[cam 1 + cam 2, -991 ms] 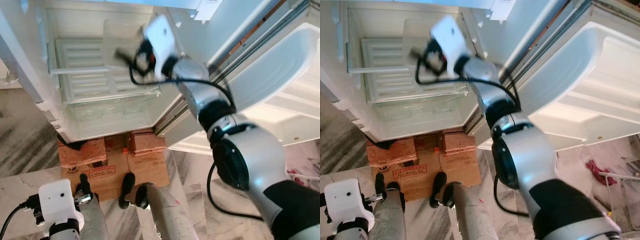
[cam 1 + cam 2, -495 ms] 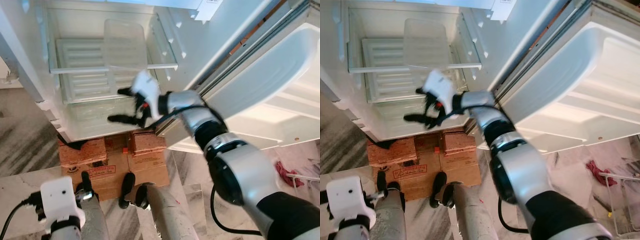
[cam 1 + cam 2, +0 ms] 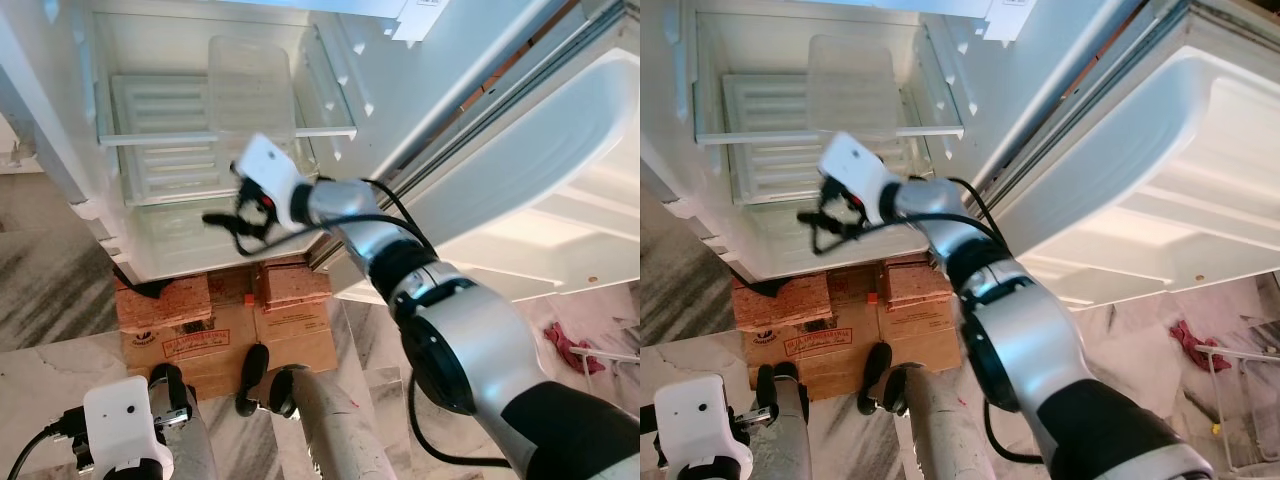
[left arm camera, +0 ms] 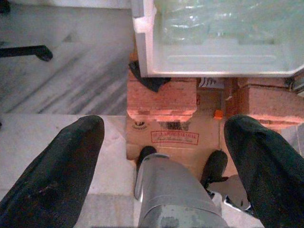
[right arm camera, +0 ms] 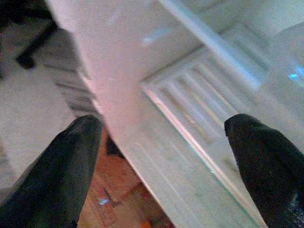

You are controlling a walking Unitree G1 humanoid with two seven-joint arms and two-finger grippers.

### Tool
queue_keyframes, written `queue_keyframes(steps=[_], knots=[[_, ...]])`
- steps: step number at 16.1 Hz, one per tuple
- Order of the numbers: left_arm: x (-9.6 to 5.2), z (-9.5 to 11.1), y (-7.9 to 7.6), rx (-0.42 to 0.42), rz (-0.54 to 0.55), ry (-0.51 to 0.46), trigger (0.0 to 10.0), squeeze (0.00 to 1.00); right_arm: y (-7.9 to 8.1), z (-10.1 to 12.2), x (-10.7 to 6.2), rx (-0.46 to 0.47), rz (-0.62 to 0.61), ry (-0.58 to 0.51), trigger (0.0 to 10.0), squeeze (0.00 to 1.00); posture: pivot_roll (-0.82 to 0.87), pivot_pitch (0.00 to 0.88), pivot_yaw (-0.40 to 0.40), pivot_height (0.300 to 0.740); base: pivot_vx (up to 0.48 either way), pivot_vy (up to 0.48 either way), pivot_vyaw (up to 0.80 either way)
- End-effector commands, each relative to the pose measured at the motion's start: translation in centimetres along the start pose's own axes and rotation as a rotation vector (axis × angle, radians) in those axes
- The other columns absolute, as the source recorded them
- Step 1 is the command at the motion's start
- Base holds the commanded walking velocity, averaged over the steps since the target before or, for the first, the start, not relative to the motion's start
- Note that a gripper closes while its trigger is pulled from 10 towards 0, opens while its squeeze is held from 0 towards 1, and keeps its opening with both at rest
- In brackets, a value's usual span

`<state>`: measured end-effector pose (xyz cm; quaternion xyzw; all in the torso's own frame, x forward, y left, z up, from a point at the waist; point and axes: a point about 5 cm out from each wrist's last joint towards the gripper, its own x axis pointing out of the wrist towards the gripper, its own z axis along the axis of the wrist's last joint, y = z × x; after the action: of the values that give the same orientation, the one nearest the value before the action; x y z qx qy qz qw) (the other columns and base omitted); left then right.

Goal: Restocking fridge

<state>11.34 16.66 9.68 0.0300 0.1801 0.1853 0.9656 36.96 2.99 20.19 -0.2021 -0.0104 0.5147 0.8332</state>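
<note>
So the thing I'm working with right now is really the fridge [image 3: 200, 130] itself. It's open in front of me and I don't see any groceries in either pincer. On the glass shelf [image 3: 225, 136] there's a clear plastic container [image 3: 250, 85] standing at the front edge. It looks thin-walled and light, probably slick and a bit flexy, so I'd take it by the two long sides low down and squeeze gently. The shelf is glass, so no bumping its front edge. Below it is the crisper drawer [image 3: 210, 225], hard to read through the glare, might have something clear inside.

My right pincer [image 3: 232, 218] is out front of the drawer with its fingers spread wide and nothing between them. The wrist view confirms that, with just fridge wall and shelf ribs in the gap. The left pincer [image 4: 164, 156] hangs low by my legs, also wide open and empty, over the cardboard box [image 3: 235, 335] and bricks [image 3: 165, 300] propping the fridge up on the marble floor [image 3: 50, 290].
</note>
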Motion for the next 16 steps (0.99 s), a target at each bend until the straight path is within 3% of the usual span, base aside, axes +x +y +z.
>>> queue_keyframes(steps=[1, 4, 6, 9, 13, 16], knots=[[-0.8, -0.7, 0.0, -0.014, 0.017, 0.051, 10.0, 0.0, -0.3, -1.1, -0.2, 0.027, -0.059, 0.066, 10.0, 0.0, 0.37, 0.462, -0.381, 0.74, 0.0, 0.0, 0.0], [-1.1, -0.8, 0.1, -0.017, 0.031, 0.057, 10.0, 0.0, -1.5, -0.7, -0.4, 0.051, -0.212, 0.085, 10.0, 0.0, 0.38, 0.465, -0.395, 0.74, 0.0, 0.0, 0.0], [-0.8, -0.9, 0.2, -0.016, 0.04, 0.056, 10.0, 0.0, -3.2, 1.0, -0.8, 0.071, -0.38, -0.002, 10.0, 0.0, 0.38, 0.449, -0.396, 0.74, 0.0, 0.0, 0.0], [0.7, -0.3, 0.1, -0.013, 0.036, 0.011, 10.0, 0.0, -4.6, 1.5, -1.8, 0.114, -0.464, -0.076, 10.0, 0.0, 0.39, 0.407, -0.386, 0.74, 0.0, 0.0, 0.0], [2.4, 0.2, 0.2, 0.005, 0.024, -0.032, 10.0, 0.0, -5.2, -0.3, -3.2, 0.165, -0.391, -0.071, 10.0, 0.0, 0.39, 0.332, -0.365, 0.74, 0.0, 0.0, 0.0], [5.0, 1.1, 0.1, 0.012, 0.003, -0.086, 10.0, 0.0, -4.6, -3.1, -4.6, 0.176, -0.237, -0.019, 10.0, 0.0, 0.36, 0.262, -0.336, 0.74, 0.0, 0.0, 0.0]])
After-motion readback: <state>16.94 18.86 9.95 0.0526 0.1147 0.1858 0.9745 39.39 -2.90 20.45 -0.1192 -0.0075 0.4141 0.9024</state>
